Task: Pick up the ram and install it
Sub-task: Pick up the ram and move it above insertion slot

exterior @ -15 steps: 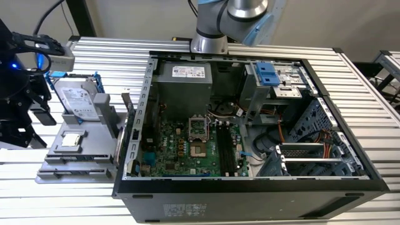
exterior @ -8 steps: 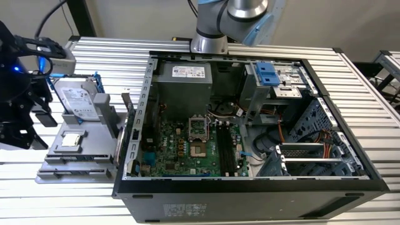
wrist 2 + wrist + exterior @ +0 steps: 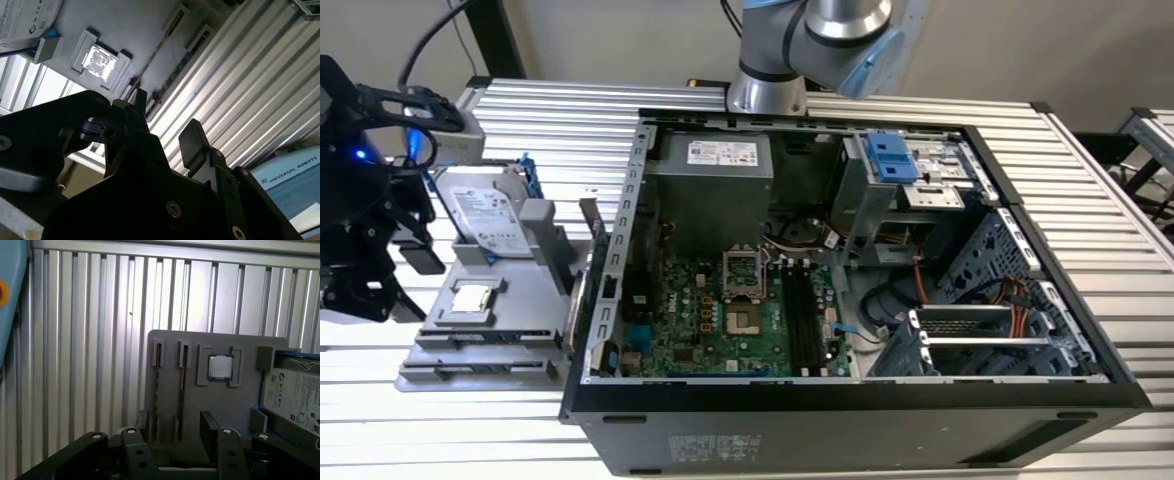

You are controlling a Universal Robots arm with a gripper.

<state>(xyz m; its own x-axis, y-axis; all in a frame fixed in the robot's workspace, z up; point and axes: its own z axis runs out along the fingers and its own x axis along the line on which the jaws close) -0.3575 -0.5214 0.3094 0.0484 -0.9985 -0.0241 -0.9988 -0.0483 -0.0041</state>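
Ribbed metal counter (image 3: 1094,170) carries a grey holder (image 3: 170,370) near its edge at the exterior view's left; the ram (image 3: 159,390) stands on edge in one slot. The claw (image 3: 175,426) hangs over it, wide open, empty. Light, stiff, fragile, I judge: pinch its flat faces mid-length.

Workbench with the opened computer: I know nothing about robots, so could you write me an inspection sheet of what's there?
Surface: slatted metal table carrying an open computer case.
Job's things: ram, two thin sticks on edge in a grey holder; black slots on the motherboard.
Clutter: hard drive and square chip on the holder.
Grippers: claw open, holding nothing, close to the holder.
Cables: wires inside the case.
Surroundings: plain wall behind the table.
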